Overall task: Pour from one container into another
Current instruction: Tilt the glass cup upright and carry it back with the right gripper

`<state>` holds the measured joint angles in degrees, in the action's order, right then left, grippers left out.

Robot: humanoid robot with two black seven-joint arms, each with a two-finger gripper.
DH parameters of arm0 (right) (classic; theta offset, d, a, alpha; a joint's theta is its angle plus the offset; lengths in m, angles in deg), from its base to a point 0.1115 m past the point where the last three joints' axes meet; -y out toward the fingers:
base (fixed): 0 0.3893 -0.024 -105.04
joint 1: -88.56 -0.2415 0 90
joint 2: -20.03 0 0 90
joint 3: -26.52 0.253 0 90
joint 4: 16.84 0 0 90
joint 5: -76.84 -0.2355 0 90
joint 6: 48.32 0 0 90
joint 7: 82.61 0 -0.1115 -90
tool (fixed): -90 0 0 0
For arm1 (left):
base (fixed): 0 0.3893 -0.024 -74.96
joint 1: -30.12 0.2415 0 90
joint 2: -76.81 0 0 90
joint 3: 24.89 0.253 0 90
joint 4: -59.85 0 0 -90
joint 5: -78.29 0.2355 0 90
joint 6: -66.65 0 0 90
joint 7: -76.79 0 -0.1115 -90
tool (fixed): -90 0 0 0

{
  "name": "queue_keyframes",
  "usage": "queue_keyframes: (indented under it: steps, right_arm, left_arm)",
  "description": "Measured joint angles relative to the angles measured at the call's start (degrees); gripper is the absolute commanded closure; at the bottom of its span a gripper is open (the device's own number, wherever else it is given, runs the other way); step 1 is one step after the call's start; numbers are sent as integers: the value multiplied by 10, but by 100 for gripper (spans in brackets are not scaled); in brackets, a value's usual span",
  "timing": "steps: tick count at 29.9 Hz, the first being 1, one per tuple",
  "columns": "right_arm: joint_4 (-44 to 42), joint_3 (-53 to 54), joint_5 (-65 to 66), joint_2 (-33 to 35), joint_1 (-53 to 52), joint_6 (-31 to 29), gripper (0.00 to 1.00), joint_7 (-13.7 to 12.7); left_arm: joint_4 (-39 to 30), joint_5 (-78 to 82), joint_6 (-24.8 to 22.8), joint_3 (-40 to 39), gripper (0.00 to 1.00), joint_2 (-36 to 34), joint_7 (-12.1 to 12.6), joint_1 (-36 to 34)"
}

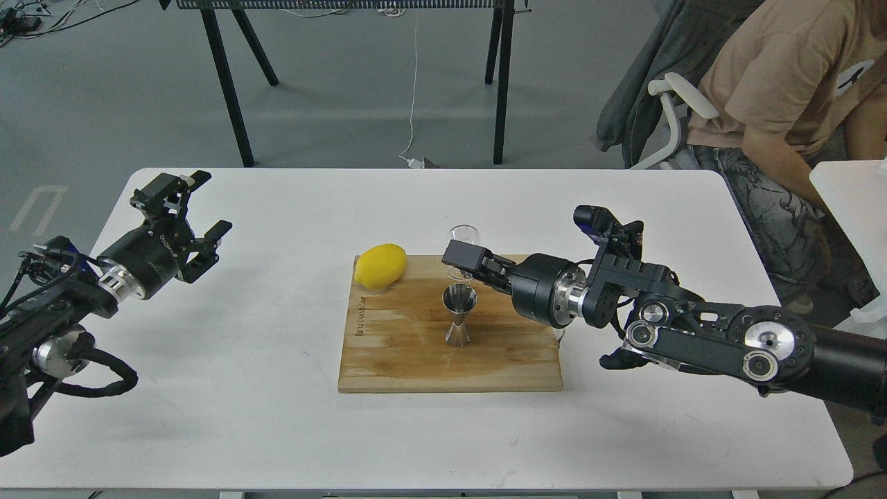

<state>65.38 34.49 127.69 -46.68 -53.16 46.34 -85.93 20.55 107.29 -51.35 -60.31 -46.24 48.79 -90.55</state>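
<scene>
Glass cup (464, 233) and jigger (459, 315) are the task items; the findings below run from the largest thing to the smallest.

White table (242, 388): fills most of the head view.

Right arm: enters from 3 o'clock and reaches toward centre. Right gripper (466, 267) is at the glass cup, near the board's far edge. One black finger (463, 256) crosses in front of the cup's middle; whether the fingers are clenched on the glass cannot be told.

Left arm: enters from 9 o'clock. Left gripper (201, 211) is released, fingers spread, holding nothing, above the table's left part and well apart from the board.

Wooden cutting board (416, 360): lies flat at table centre.

Lemon (380, 265): rests at the board's 11 o'clock corner.

Jigger: stands upright at mid-board, at 6 o'clock from the glass cup and near it.

Glass cup: at the right gripper, near the board's far edge; whether it is held cannot be told; both its ends are visible, its middle hidden by the finger.
</scene>
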Motion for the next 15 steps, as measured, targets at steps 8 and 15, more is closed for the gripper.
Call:
queue_keyframes:
  steps: [8, 15]
  right_arm:
    - [0, -13, 5, -1, -7, 0, 61, 3]
    - [-1, -25, 16, -1, -9, 0, 61, 6]
  left_arm:
    - [0, 0, 0, 0, 5, 0, 0, 0]
    - [0, 0, 0, 0, 5, 1, 0, 0]
